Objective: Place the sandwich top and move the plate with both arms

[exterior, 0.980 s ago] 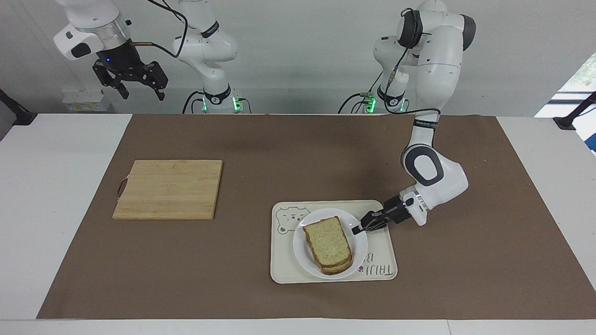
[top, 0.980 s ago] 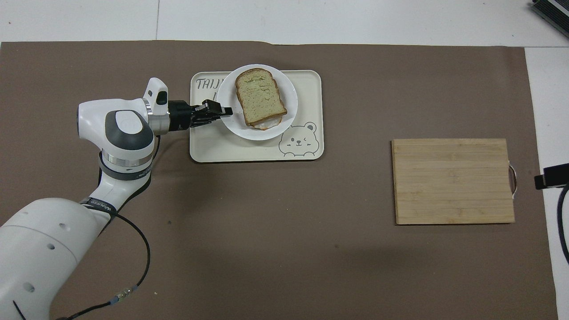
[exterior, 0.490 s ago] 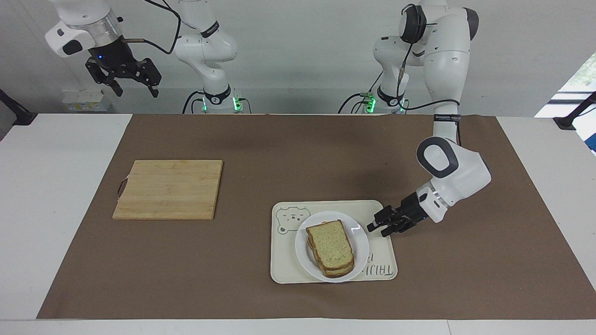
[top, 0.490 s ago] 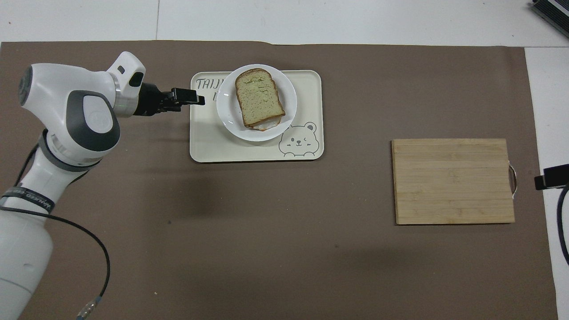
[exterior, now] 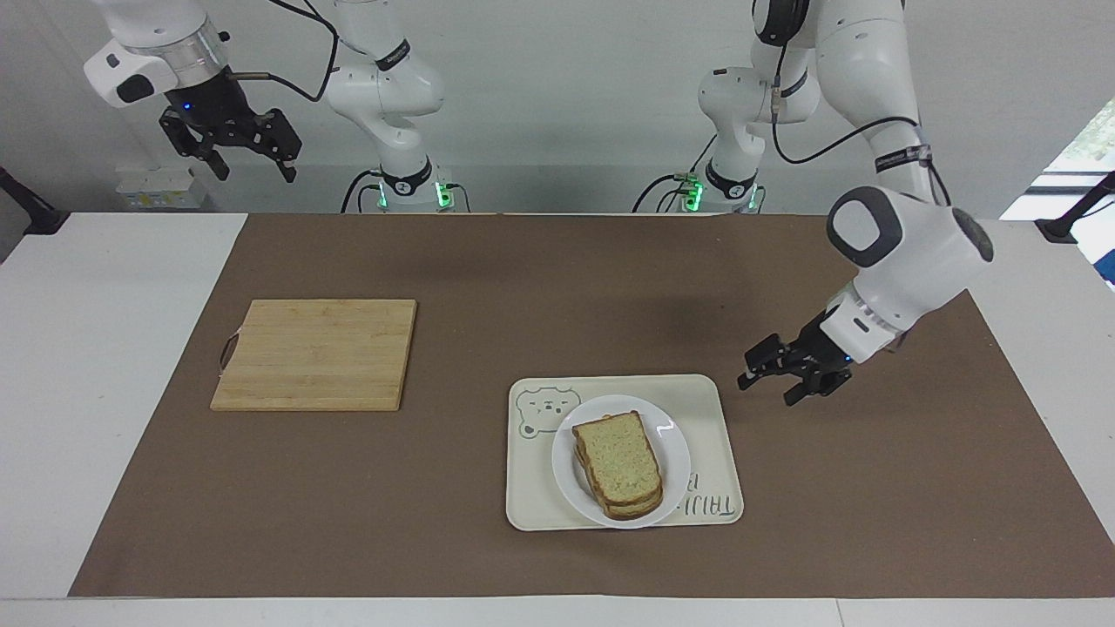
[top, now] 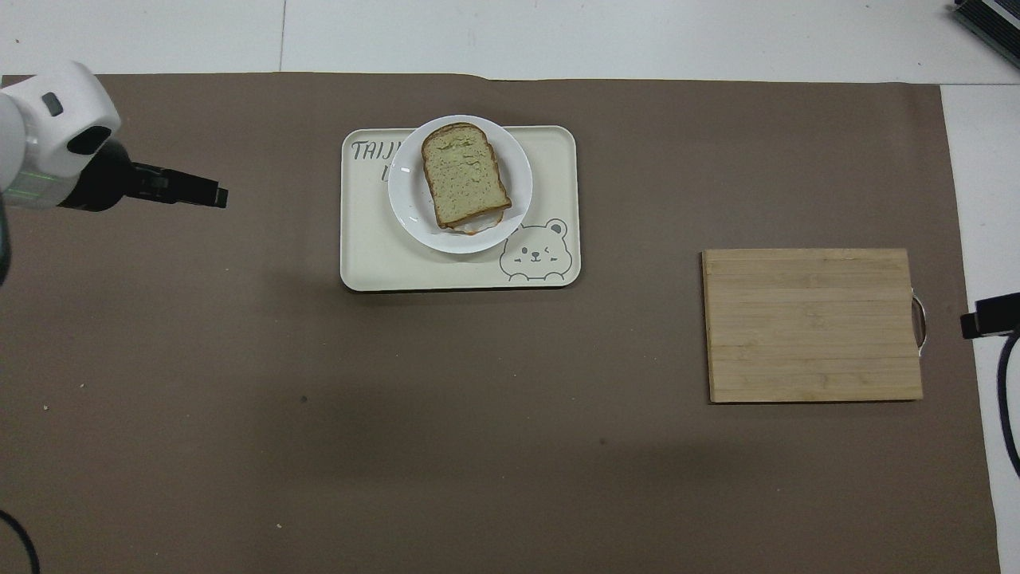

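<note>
The sandwich top [exterior: 620, 455] lies flat on a stack of bread on the white plate [exterior: 672, 438], which sits on the cream bear tray [exterior: 716, 405]. In the overhead view the sandwich top [top: 464, 175] covers less than half of the plate [top: 406, 191]. My left gripper [exterior: 766, 390] is open and empty, raised over the brown mat beside the tray, toward the left arm's end; it also shows in the overhead view [top: 213, 194]. My right gripper [exterior: 254, 172] is open and empty, held high at the right arm's end of the table, where it waits.
A wooden cutting board [exterior: 318, 353] lies bare on the mat toward the right arm's end, also in the overhead view [top: 813, 323]. The tray [top: 382, 255] has a bear drawing at one corner. The brown mat [exterior: 488, 287] covers most of the white table.
My left gripper let go of the plate's rim, opened and drew back and up off the tray toward the left arm's end. The plate shifted slightly. My right gripper hardly moved.
</note>
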You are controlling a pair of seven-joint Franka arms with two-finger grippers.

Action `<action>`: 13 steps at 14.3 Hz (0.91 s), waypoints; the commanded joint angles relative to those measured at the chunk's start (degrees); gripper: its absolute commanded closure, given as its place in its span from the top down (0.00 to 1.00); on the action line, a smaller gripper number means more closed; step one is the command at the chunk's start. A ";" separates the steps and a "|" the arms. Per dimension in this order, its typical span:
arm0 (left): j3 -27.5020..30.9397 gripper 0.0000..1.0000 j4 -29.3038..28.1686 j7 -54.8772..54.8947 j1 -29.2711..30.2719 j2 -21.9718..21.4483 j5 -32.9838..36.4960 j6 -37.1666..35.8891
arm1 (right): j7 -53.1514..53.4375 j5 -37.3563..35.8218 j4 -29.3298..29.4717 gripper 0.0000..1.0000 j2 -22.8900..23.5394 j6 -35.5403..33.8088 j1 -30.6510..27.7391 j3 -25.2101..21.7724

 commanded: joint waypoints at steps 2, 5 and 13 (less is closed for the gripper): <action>0.83 1.00 10.56 0.00 -0.34 -0.78 7.15 -13.75 | -0.64 -0.48 -1.11 1.00 -0.93 2.29 -0.50 0.46; 1.71 1.00 13.75 1.22 0.18 -5.67 8.56 -22.29 | -0.63 -0.48 -1.20 1.00 -0.76 4.56 0.03 0.64; 3.03 1.00 12.96 4.48 2.30 -9.75 10.57 -29.34 | 3.85 -0.48 -0.58 1.00 -0.14 5.37 0.21 1.43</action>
